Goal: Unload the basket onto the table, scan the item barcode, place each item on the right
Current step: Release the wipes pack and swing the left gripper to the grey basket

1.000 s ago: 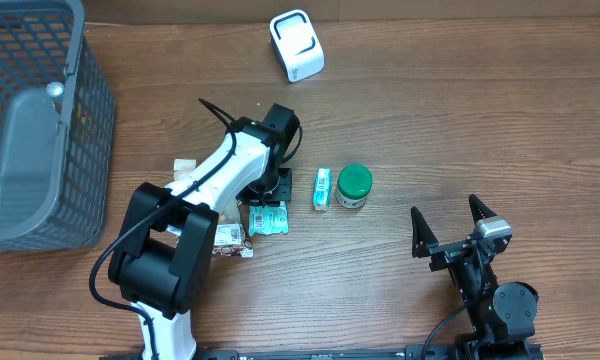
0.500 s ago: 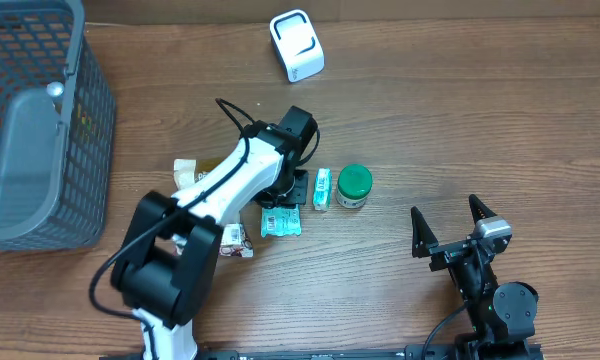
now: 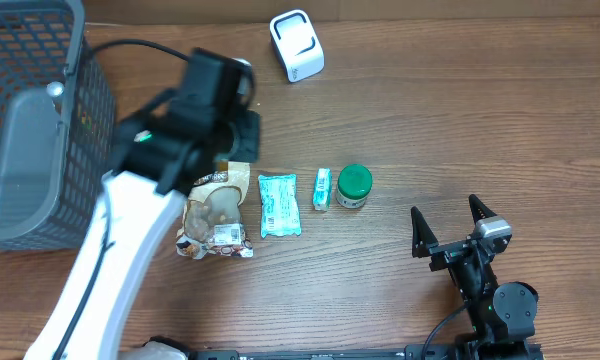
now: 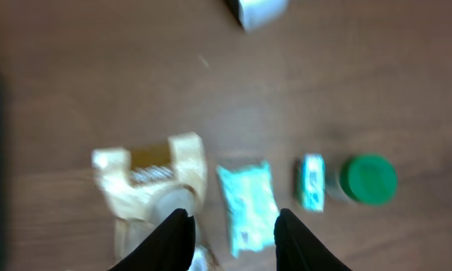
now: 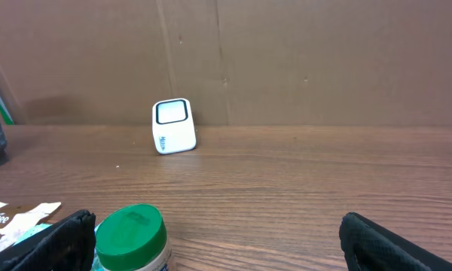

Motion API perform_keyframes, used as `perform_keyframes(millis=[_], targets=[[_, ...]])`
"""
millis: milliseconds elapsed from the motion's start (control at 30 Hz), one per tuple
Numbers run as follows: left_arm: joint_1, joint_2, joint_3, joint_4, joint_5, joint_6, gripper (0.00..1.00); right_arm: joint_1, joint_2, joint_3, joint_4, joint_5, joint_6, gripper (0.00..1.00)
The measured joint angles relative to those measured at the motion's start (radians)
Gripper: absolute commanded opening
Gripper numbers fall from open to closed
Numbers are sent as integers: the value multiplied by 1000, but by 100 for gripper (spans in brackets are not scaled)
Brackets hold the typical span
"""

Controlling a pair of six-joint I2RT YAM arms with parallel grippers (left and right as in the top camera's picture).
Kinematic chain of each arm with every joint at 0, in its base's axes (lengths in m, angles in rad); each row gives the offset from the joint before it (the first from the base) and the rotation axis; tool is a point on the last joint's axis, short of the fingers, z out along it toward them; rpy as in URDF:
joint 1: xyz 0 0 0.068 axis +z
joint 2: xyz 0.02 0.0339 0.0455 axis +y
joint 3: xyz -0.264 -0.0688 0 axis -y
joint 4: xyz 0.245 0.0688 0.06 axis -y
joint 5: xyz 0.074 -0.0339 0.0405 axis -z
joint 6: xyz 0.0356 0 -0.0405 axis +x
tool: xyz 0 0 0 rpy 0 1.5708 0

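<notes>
Scanner [image 4: 260, 9] cropped at top edge, snack bag [image 4: 147, 181] blurred

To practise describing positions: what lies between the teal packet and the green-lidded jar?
A slim teal-and-white pack lies between the teal packet and green-lidded jar, close beside the jar; the overhead view shows it.

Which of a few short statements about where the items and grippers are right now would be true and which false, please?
1. The small teal box lies between the teal packet and the green-lidded jar. True.
2. The left gripper holds the teal packet. False: its fingers are apart with nothing between them, and the packet lies on the table.
3. The white scanner sits inside the basket. False: it stands on the table, apart from the basket.
4. The right gripper is open and empty. True.
</notes>
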Motion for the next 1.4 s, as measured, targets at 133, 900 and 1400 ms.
perform_keyframes(millis=[133, 900, 1400], targets=[[34, -77, 47, 0, -60, 33, 45, 0, 0, 0, 0, 0, 0, 100], [188, -229, 67, 235, -476, 285, 83, 0, 0, 0, 0, 0, 0, 100], [793, -154, 68, 385, 84, 338, 79, 0, 0, 0, 0, 0, 0, 100]])
